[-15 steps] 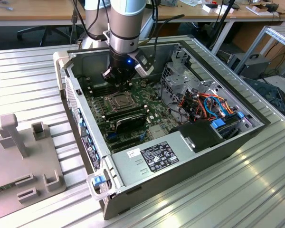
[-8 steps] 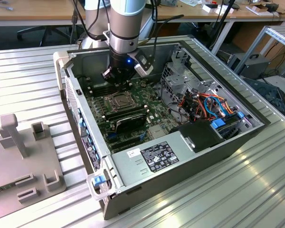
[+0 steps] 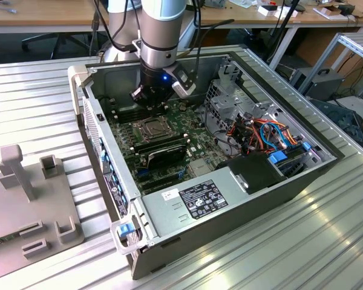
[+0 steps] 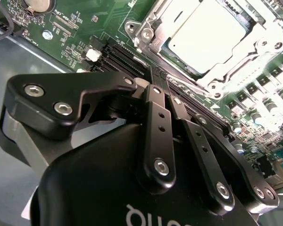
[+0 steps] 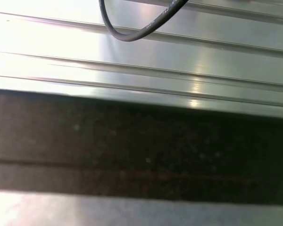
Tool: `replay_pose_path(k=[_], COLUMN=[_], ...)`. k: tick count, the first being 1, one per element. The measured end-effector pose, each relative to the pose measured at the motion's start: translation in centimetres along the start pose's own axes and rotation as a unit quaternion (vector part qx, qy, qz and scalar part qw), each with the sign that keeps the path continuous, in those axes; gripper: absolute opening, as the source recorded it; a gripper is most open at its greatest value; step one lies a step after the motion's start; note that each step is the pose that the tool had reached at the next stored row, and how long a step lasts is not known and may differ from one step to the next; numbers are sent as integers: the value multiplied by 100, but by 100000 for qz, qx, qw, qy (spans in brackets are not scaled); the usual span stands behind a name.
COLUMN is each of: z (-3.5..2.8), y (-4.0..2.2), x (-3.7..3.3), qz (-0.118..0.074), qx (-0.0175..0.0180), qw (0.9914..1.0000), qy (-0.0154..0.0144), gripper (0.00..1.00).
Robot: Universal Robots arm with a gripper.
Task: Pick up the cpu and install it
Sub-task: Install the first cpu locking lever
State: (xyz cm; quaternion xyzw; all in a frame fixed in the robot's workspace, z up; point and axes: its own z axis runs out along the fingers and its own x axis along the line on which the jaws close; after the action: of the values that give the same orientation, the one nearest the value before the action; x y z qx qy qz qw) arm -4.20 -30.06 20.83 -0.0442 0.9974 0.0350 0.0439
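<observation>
We see the cpu already lying flat in its socket on the motherboard, the metal frame around it not clamped over its pale face. Our gripper hangs just beside the socket, over the dark memory slots, fingers pressed together with nothing between them. In the second wrist view the chip lies beyond the fingertips — ahead and off to one side, not beneath them.

i see a ribbed aluminium table carrying an open computer case on its side and, at the exterior view's left, a grey fixture plate lying flat.
</observation>
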Motion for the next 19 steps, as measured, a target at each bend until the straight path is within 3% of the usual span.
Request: replay_pose_path(k=[19], z=[34], y=[-6], x=[-24], qz=[-5], qx=[93], qw=[100000], qy=[0], gripper=[11])
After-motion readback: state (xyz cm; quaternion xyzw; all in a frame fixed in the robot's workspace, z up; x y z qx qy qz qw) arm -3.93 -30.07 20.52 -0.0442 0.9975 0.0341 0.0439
